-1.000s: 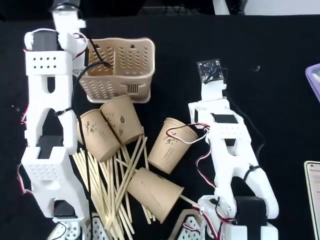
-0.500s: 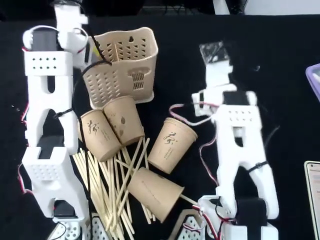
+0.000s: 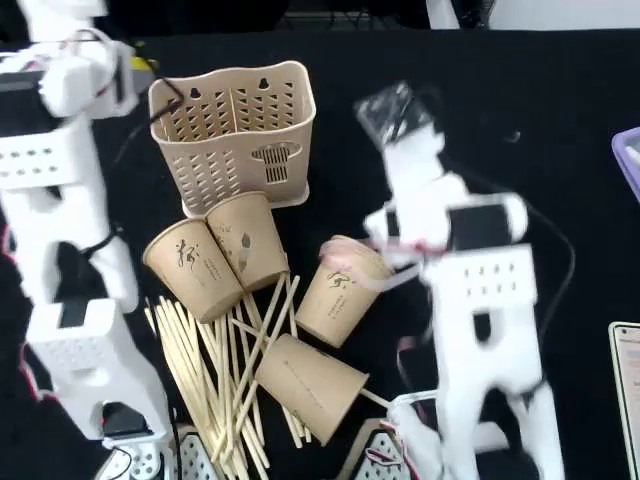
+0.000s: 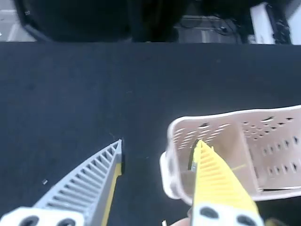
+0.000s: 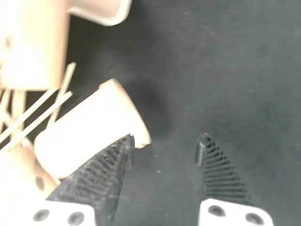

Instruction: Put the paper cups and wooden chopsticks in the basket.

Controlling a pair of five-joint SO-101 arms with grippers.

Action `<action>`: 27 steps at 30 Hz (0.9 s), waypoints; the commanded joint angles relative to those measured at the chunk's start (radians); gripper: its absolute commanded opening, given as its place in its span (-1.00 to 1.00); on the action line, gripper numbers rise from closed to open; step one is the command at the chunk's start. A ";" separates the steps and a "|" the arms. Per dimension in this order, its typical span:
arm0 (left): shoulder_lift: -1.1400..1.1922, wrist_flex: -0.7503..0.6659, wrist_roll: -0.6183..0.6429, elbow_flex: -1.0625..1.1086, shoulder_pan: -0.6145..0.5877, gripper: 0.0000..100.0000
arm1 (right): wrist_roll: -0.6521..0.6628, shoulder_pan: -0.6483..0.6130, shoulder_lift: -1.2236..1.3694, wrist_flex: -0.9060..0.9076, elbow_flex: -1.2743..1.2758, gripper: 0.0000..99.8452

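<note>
Over the table, high view. A perforated plastic basket [image 3: 232, 78] stands upright toward the far side, divided into two compartments. Four paper cups [image 3: 245, 238] lie on their sides in front of it, all outside it. Two lie side by side, touching, nearest the basket. A third cup [image 3: 345, 290] lies beside the right arm [image 3: 470, 270], and a fourth cup [image 3: 310, 385] lies nearest the arm bases. The chopsticks [image 3: 215, 370] form a loose, crossed heap between and under the cups. The left arm [image 3: 60, 200] stands to the left of the basket. The surface is black cloth [image 3: 540, 180], with a purple object [image 3: 630, 160] at its right edge and a dark room beyond.

Left wrist view. The left gripper [image 4: 158, 146] is spread wide and holds nothing. Its yellow finger lies in front of an end corner of the basket [image 4: 211, 120], and its grey finger is over bare cloth. Whether it touches the basket cannot be told.

Right wrist view. The right gripper [image 5: 165, 141] is spread and empty over the cloth. One black finger is just beside the mouth of the third cup [image 5: 89, 136], which rests beside chopsticks [image 5: 42, 108].

Handling (judgement). The cups are probably light, thin-walled and easily crushed. They are best taken at the stiffer rolled rim, with one finger inside the mouth. The chopsticks are probably light, stiff and prone to roll or tangle, so they are best pinched across mid-length, a few at a time. The basket may slide if nudged.
</note>
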 commanded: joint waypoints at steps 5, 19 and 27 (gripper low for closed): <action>-0.404 0.000 0.005 0.559 -0.093 -0.51 | 0.025 -0.229 -0.326 -0.160 0.400 -0.57; -0.852 -0.450 0.003 1.715 -0.214 -0.51 | 0.132 -0.175 -0.283 -0.247 0.426 -0.44; -1.074 -0.689 0.012 2.094 -0.209 -0.51 | 0.147 -0.149 0.005 -0.158 0.239 -0.44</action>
